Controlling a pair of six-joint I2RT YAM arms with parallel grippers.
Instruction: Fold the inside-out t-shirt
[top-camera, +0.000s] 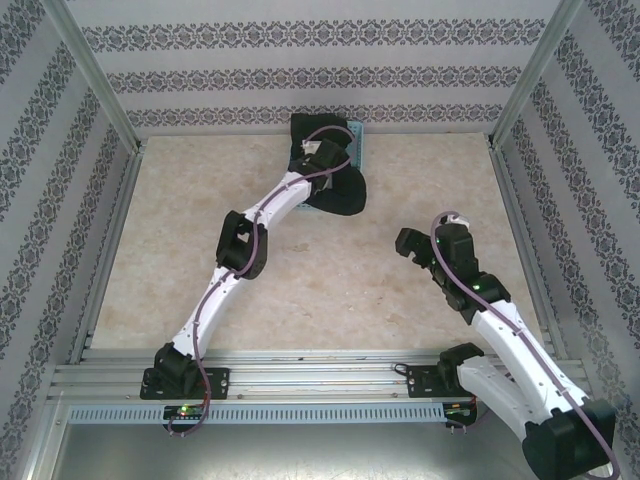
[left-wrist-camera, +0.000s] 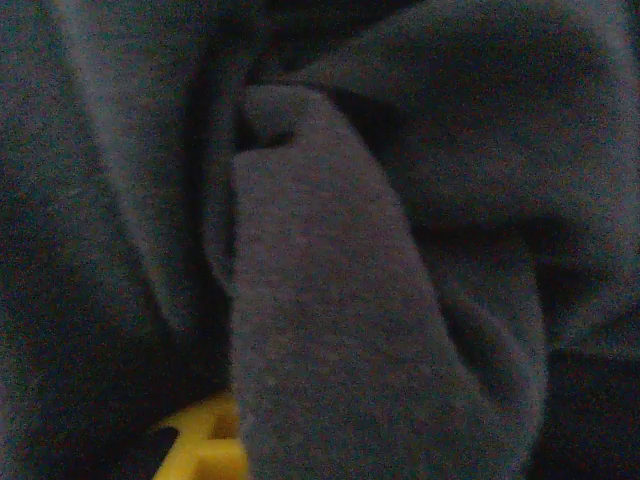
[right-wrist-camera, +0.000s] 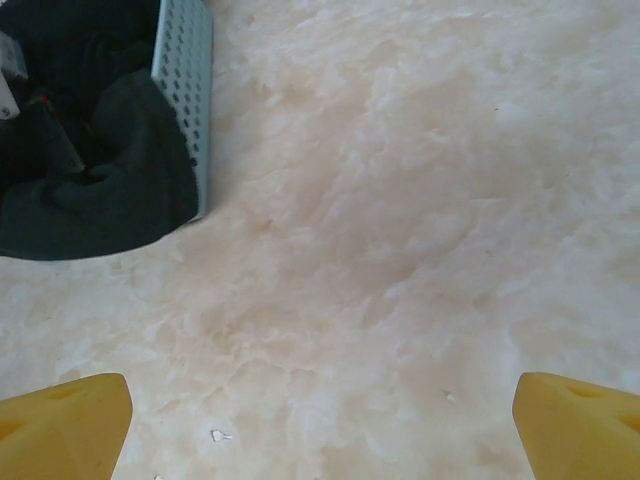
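- The left arm (top-camera: 240, 245) runs from the lower left of the overhead view to the upper middle, where the left jaws are sunk into the inside-out t-shirt (top-camera: 345, 195). They are closed tight. In the left wrist view a ridge of the t-shirt (left-wrist-camera: 330, 300) rises straight from the one yellow fingertip (left-wrist-camera: 205, 452) at the bottom edge, so we judge that they have a pinch of fabric.
- The t-shirt is bunched in the light blue basket (top-camera: 358, 140) at the upper middle of the overhead view, with a lobe spilling over the lower rim onto the tabletop (top-camera: 200, 200). In the right wrist view it lies at the upper left (right-wrist-camera: 100, 190), against the perforated basket wall (right-wrist-camera: 185, 90).
- We take the step in hand to be drawing the t-shirt out of the basket. To do it well we would lift straight up until the cloth is over the rim, then carry it to the bare middle of the tabletop. This should be slow, since a pinch on one floppy fold may slip or drag the basket along.
- We cannot tell which part of the garment is pinched, as no hem or tag shows. We would lay it flat and spread it before any fold.
- The right arm (top-camera: 500, 330) is at the lower right of the overhead view. The right jaws stand spread as wide as they go with nothing between them, their yellow fingertips (right-wrist-camera: 60, 425) in the lower corners of the right wrist view over bare tabletop (right-wrist-camera: 400, 200). They are well apart from the t-shirt and free to take a second corner once it is out.
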